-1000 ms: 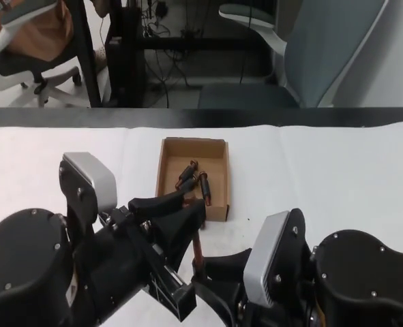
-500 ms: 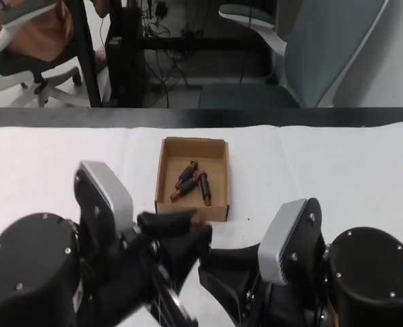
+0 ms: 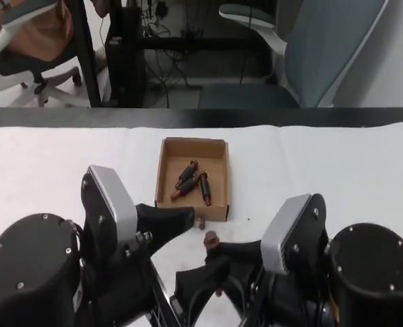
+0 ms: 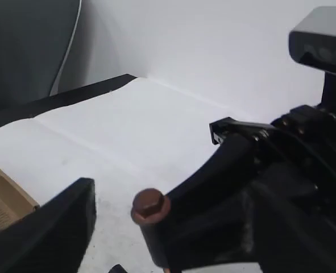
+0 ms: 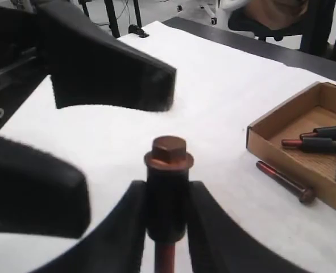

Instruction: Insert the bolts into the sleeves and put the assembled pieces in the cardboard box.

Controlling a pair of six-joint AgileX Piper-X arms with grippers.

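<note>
My right gripper point(image 5: 166, 193) is shut on a black sleeve point(image 5: 166, 211) held upright, with a copper bolt through it. The bolt's hex head point(image 5: 168, 151) sticks out above the fingers. In the high view that head point(image 3: 210, 238) sits just in front of the cardboard box point(image 3: 218, 151), which holds three assembled pieces point(image 3: 191, 180). My left gripper point(image 5: 128, 139) is open, its fingers point(image 5: 113, 74) spread wide on either side of the held piece without touching it. One loose bolt point(image 5: 284, 181) lies on the cloth beside the box point(image 5: 281, 116).
The bench carries a white cloth point(image 3: 337, 170). Both arm bodies crowd the near edge point(image 3: 37, 272). Office chairs point(image 3: 324, 48) and desk legs stand behind the bench's dark far edge. In the left wrist view a box corner point(image 4: 5, 190) lies beside the left finger point(image 4: 48, 227).
The left gripper has let go, spread its fingers and drawn back from the piece. The right gripper now holds the piece alone, with the bolt head showing above it.
</note>
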